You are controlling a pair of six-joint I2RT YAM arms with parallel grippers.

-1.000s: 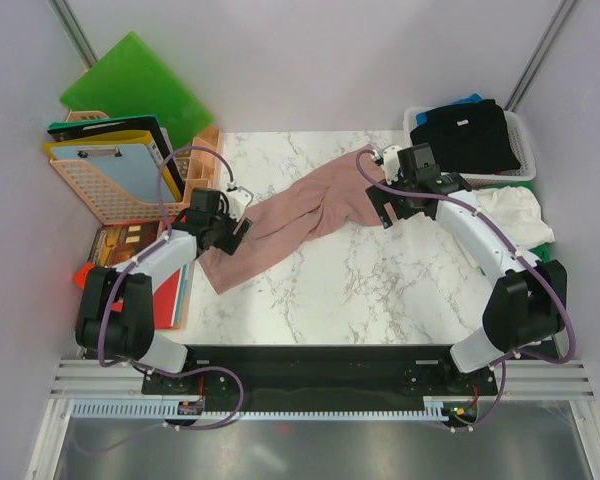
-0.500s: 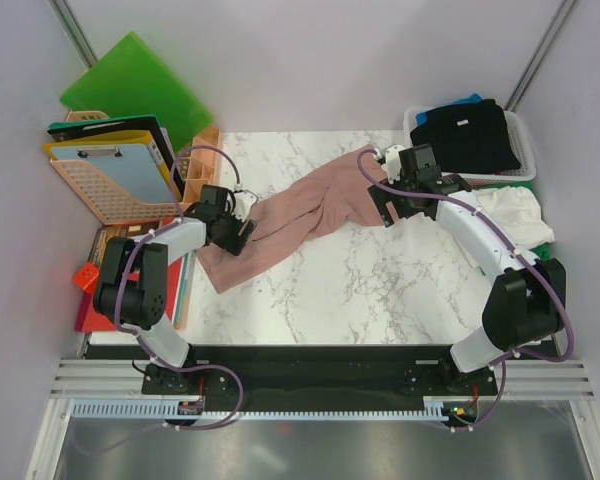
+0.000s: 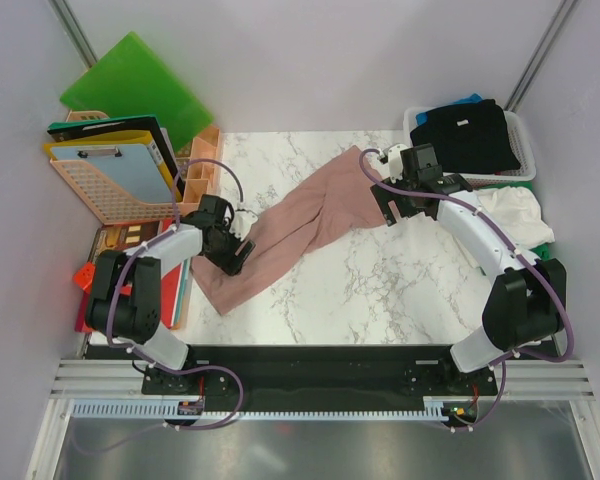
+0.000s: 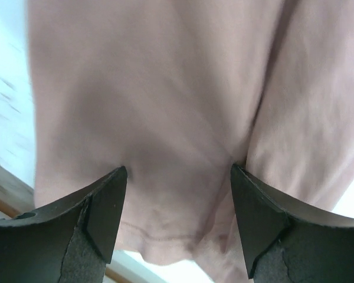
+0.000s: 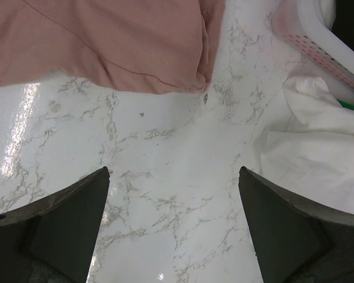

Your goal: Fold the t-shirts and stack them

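The marble desk [image 3: 360, 280] is carrying a dusty pink t-shirt [image 3: 300, 215], which is lying stretched out in a long rumpled band running diagonally from the near left toward the far right. At the far right corner, a white basket [image 3: 412, 118] is holding a folded black t-shirt [image 3: 470, 135], and a white t-shirt [image 3: 510, 210] is lying crumpled just in front of that basket. The left tool [image 3: 235, 250] is down on the near-left end of the pink t-shirt, dragging it, with its jaws standing wide apart; from the left wrist, the cloth [image 4: 165, 118] is filling the view between and beyond the two fingers, with its hem just below them, and nothing is being pinched. The right tool [image 3: 390, 212] is hovering beside the far-right end of the pink t-shirt, its jaws also spread wide and gripping nothing; the right wrist view is showing bare marble between the fingers [image 5: 65, 218], the pink edge [image 5: 106, 41] ahead and the white t-shirt [image 5: 318, 135] off to the side.
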